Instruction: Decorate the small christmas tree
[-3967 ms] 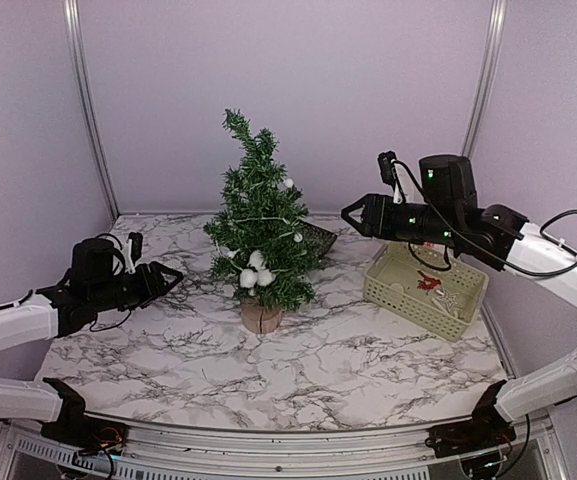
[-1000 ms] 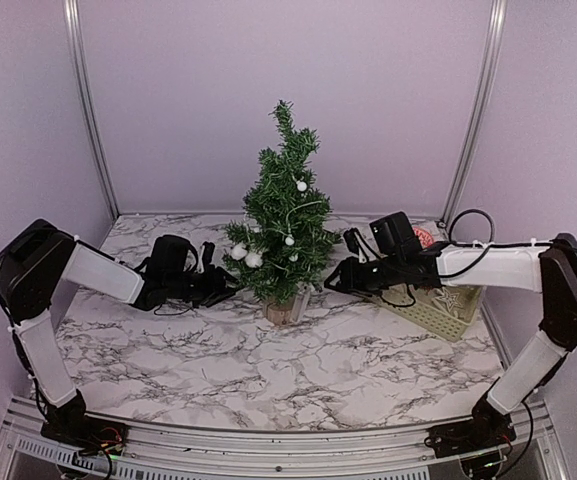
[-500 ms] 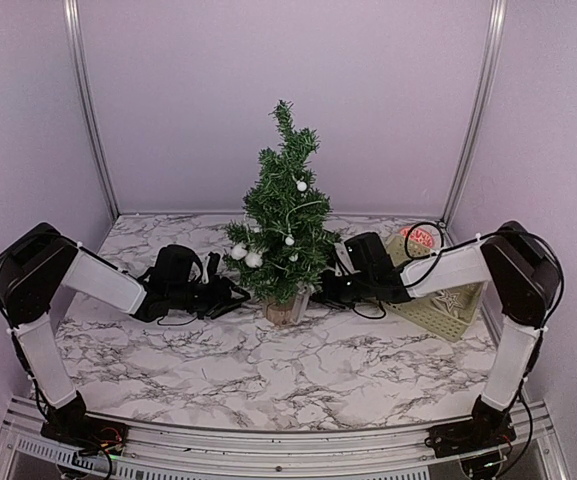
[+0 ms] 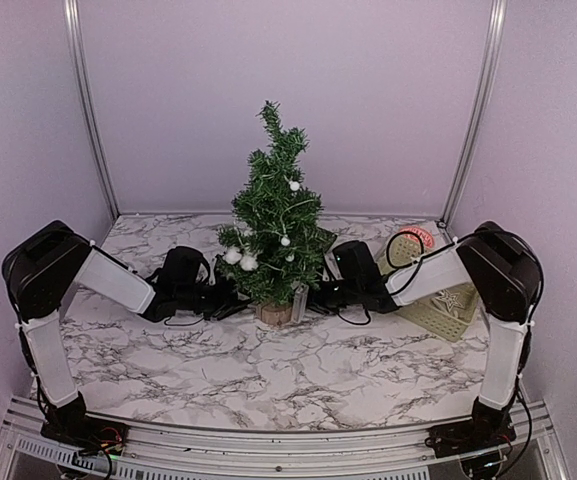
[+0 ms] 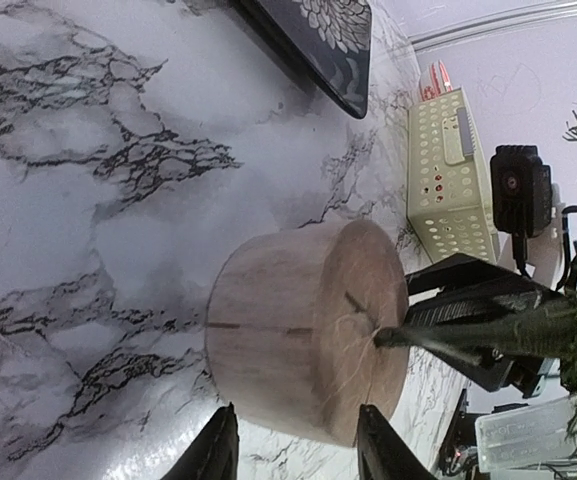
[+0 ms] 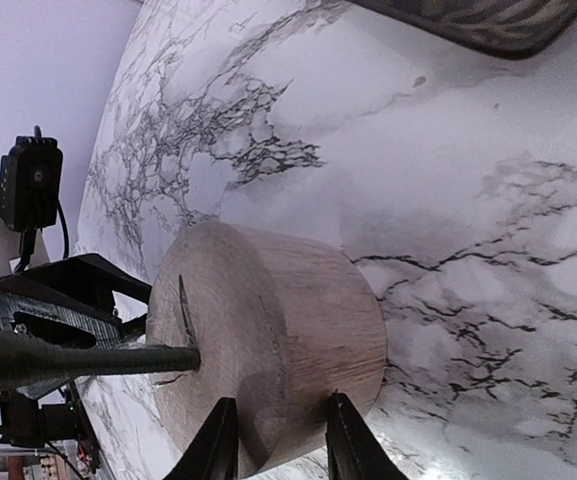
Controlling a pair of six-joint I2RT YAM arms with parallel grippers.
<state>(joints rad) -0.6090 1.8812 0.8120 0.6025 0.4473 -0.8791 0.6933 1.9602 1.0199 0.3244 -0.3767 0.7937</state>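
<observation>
The little tree (image 4: 273,215) stands upright on the table (image 4: 268,385), midway between the left and right edges and nearer the back edge than the front. White balls (image 4: 234,256) hang in its green branches. Its round wood base (image 4: 275,313) sits flat on the marble.

Both arms reach in low from the sides. The left gripper (image 4: 230,300) is at the left side of the base, and the right gripper (image 4: 314,297) is at the right side. In the left wrist view the two fingers (image 5: 220,452) stand apart with the edge of the base between them. The right wrist view shows both fingers at the near side of the wood. I cannot tell if either one is pinching the base or just sitting by it.

A pale basket (image 4: 438,308) lies by the right edge, near the back corner. A dark tray (image 5: 318,40) lies behind the tree.
</observation>
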